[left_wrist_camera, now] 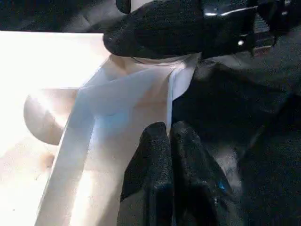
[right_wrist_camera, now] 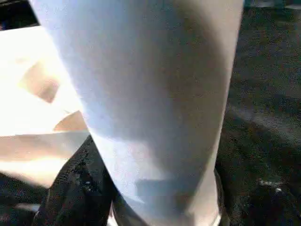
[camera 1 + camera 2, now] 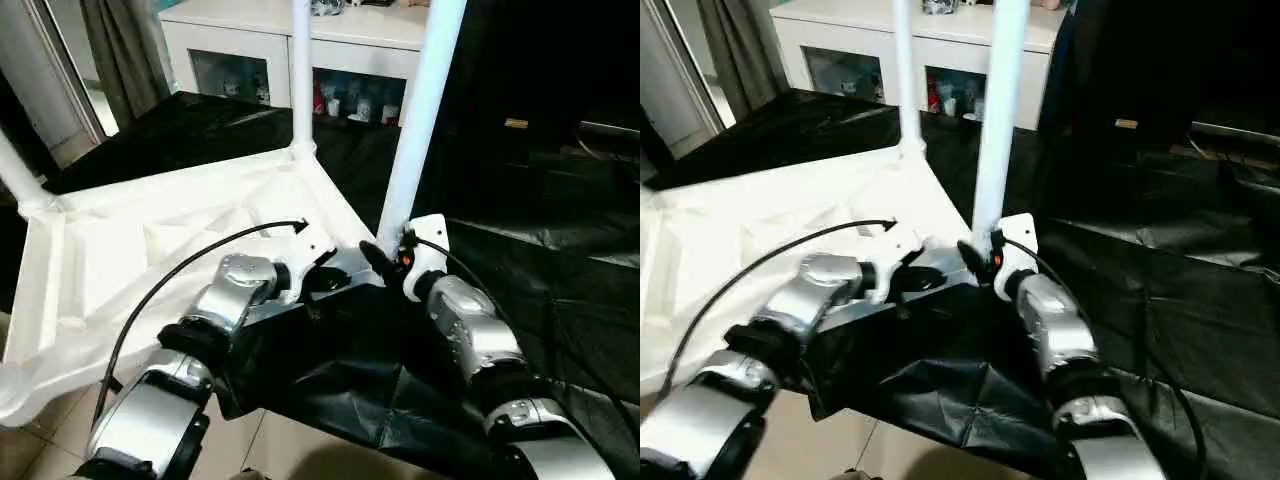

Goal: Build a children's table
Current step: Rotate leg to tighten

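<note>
Children's table lay upside down at centre-left of the frame, both grippers at its near corner.

The children's table (image 3: 150, 250) rested ribbed side up on black sheeting (image 3: 560, 270), three legs rising from its corners. The left gripper (image 1: 168, 141), fingers pressed together, pinched the thin top edge by the corner. The right gripper (image 3: 385, 262) was clamped on the nearest leg (image 3: 418, 120) just above its socket. Open sheeting spread lower right; a white cabinet (image 3: 250, 45) stood behind at the top, and bare floor tiles (image 3: 300, 450) showed at the bottom.
</note>
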